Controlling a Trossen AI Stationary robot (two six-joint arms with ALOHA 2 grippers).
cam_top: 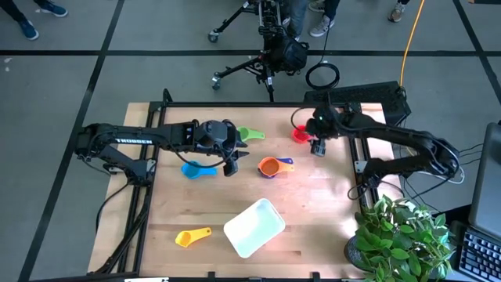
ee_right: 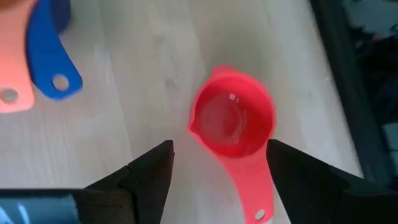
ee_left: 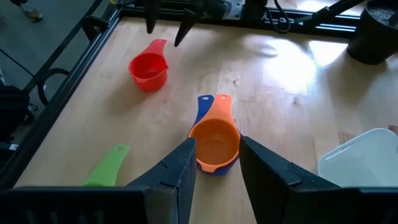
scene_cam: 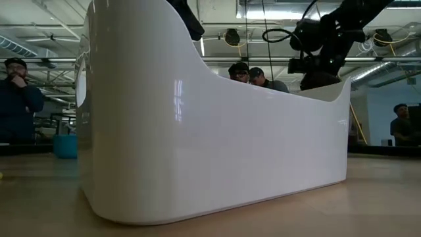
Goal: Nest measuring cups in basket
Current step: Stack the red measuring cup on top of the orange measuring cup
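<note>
Orange measuring cup [ee_left: 214, 144], nested in the dark blue cup [ee_left: 203, 107], lies just ahead of the spread, empty left gripper [ee_left: 216, 163]. Right gripper [ee_right: 217, 158] hangs spread above the red cup [ee_right: 233, 119], not touching it.

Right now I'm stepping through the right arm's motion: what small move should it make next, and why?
Probably lower the right gripper straight down and close on the red cup. Its fingers are open and the cup sits upright on the table between them, empty and apart from the orange cup. The basket holds nothing yet.
</note>
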